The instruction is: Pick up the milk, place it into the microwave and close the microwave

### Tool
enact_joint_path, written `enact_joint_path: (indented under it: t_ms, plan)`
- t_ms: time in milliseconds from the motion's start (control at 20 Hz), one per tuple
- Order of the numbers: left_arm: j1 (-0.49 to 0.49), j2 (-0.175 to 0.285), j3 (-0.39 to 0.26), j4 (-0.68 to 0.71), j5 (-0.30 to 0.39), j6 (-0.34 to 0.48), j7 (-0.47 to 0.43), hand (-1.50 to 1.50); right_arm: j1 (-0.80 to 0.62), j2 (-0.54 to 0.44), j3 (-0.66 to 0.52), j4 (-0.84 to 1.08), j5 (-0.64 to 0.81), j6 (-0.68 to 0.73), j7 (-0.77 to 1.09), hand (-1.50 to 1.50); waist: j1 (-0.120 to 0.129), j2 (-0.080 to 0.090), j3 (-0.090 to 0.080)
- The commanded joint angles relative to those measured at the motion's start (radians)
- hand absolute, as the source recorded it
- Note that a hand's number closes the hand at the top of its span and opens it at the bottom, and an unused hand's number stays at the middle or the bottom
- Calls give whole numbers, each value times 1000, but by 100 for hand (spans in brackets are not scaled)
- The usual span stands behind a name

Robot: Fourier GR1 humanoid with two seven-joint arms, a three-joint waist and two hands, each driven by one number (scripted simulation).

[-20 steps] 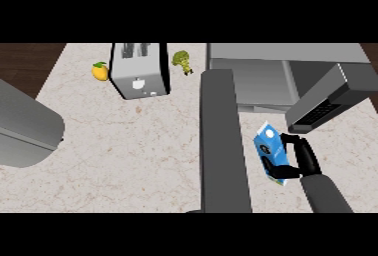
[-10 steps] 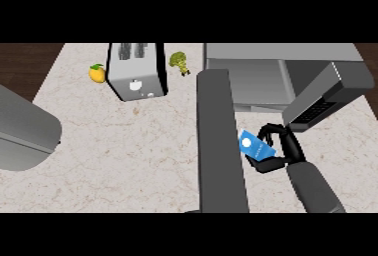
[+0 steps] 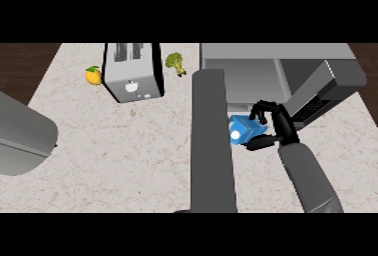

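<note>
Milk [image 3: 244,131] and my right robot hand [image 3: 283,131] have come up and leftward since a second ago, from a spot well out in front of the microwave [image 3: 273,50] to one just before its open mouth. The blue carton is tilted, one pale-marked face turned up toward me, and it sits at the lower front edge of the microwave's cavity; I cannot tell whether its base touches the bench [image 3: 125,145] or hangs clear of it. My right robot hand is pinching the milk: the fingers [image 3: 267,107] curl over the carton's far side, toward the microwave, and the thumb [image 3: 258,145] hooks under the near side. The grey forearm [image 3: 306,175] runs away from the microwave down to the view's lower edge. The microwave door [image 3: 336,87] stands swung open on the microwave's right side, its dark inner face angled toward the cavity, close beside my fingers. A long grey bar [image 3: 212,150] runs from the lower edge up to the microwave's left front corner, just beside the milk. Left of the microwave stand a silver toaster [image 3: 133,70], a piece of broccoli [image 3: 176,63] between the two, and a yellow fruit [image 3: 93,76] beyond the toaster.
</note>
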Motion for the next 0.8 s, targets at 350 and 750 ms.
enact_joint_path:
  t_ms: [350,750]
  plan:
    - [-53,-21,57,118,-40,-58,-43,-150,-240,-16,-4,118,10,-14,228,150,31,8,1]
    - [-150,-2,17,82,-28,-15,75,-150,-405,-85,-67,313,43,-203,268,150,64,29,3]
